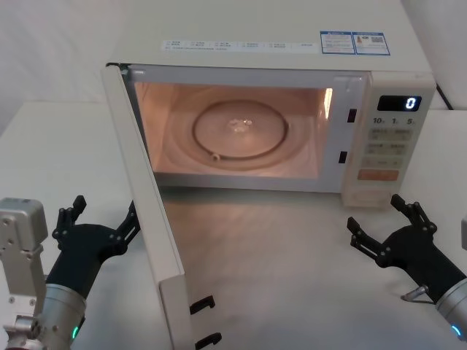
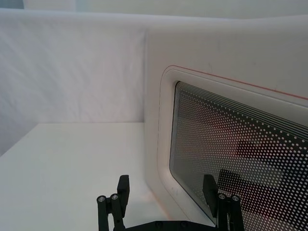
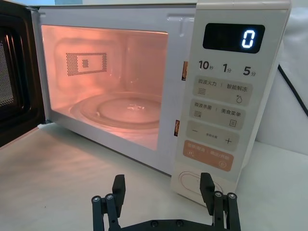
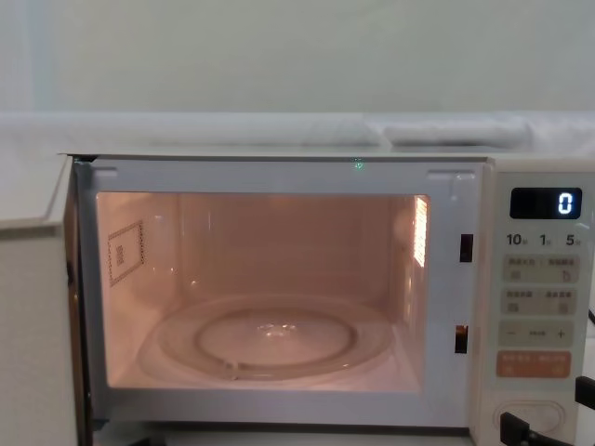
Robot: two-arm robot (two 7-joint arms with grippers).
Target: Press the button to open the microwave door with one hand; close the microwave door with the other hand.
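The microwave door stands swung wide open toward me on the left, with its latch hooks at the near end. My left gripper is open and low, just left of the door's outer face; in the left wrist view the dotted window of the door is close on the right of the left gripper. The cream oval button sits at the bottom of the control panel. My right gripper is open, a short way in front of the button and apart from it.
The microwave cavity is lit orange, with a glass turntable inside. The display reads 0. An orange key lies just above the button. Bare white table spreads in front of the oven.
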